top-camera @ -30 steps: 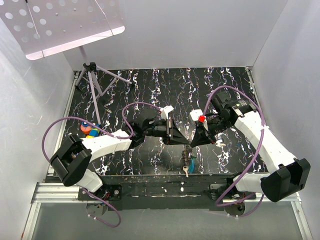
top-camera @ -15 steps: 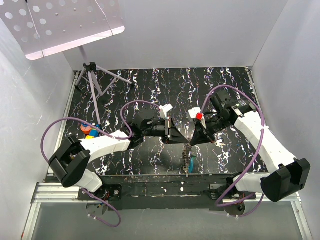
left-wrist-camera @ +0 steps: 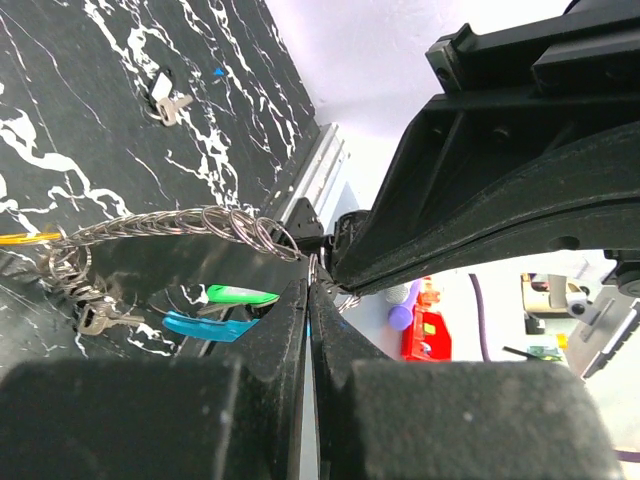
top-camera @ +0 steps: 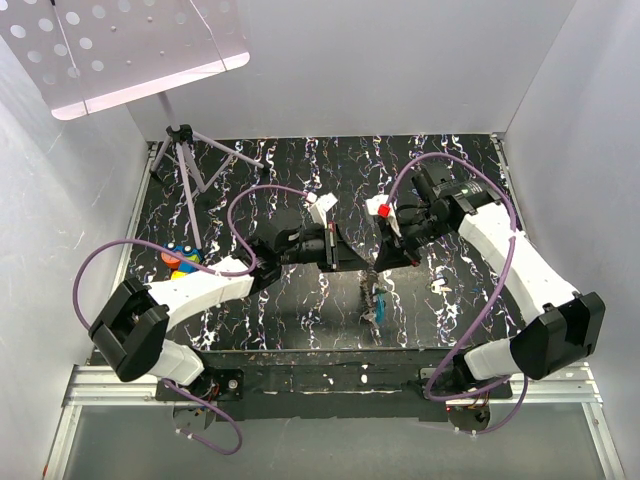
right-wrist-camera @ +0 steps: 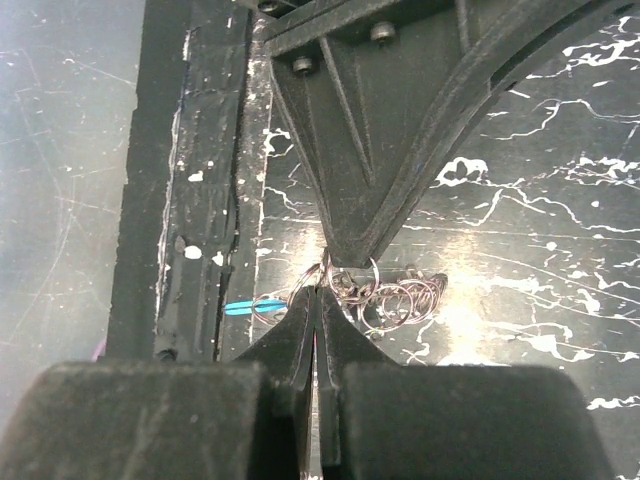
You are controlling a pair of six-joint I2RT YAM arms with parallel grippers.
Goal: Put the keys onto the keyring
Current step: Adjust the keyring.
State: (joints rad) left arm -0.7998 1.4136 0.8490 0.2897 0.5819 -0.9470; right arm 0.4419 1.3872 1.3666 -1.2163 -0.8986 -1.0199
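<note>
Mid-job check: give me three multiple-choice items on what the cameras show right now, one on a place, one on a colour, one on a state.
1. Where does the ring chain hang?
A. far back left
B. just below where the left gripper and right gripper meet
C. far right

2. In the left wrist view, what colours are the two key heads near the chain?
A. red and white
B. black and pink
C. green and blue

3. How do the grippers stand?
A. both shut
B. both wide open
C. left open, right shut

Answers:
1. B: the chain dangles from the meeting fingertips toward the near edge.
2. C: a green key head shows beside a blue key head.
3. A: each wrist view shows its fingers pressed together on a ring, with no gap.
</note>
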